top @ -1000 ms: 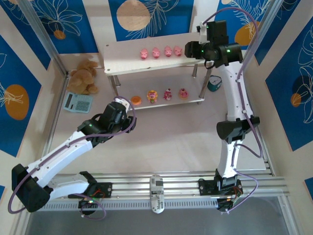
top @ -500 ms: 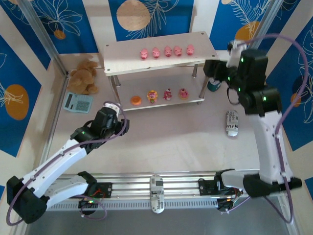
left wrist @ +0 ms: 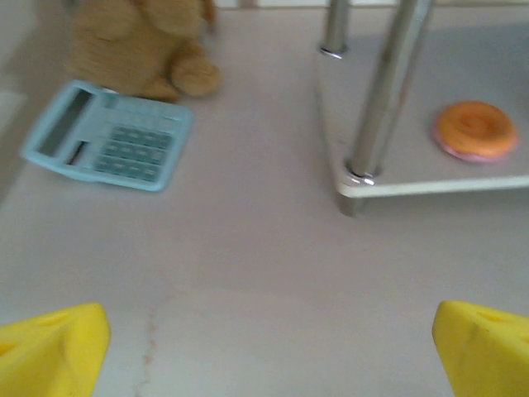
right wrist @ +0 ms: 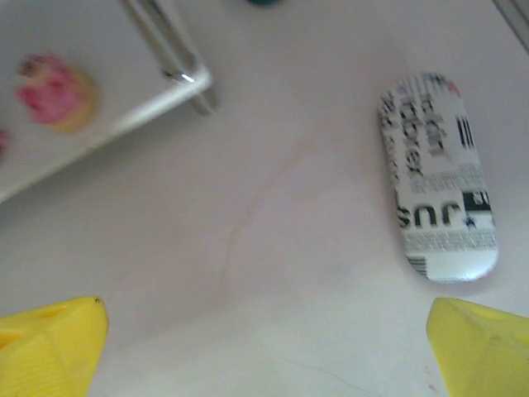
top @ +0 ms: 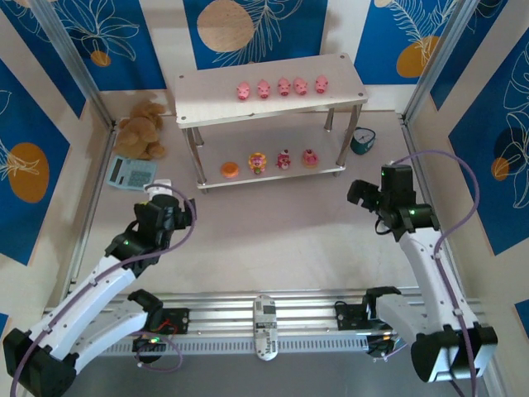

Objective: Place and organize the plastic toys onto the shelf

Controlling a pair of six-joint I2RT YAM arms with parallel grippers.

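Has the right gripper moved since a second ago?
Yes. The right gripper has drawn back from the shelf, off its top board toward the arms' bases.

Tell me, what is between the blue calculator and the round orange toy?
In the left wrist view, a shiny metal shelf leg stands between the calculator and the orange toy; the rest is bare table.

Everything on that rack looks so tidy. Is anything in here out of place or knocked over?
Nothing is spilled or toppled. The piglets and cupcake figures sit in rows on the shelf. Only a few other things lie off it: a teddy bear, a calculator, a teal clock and a printed white case on the table.
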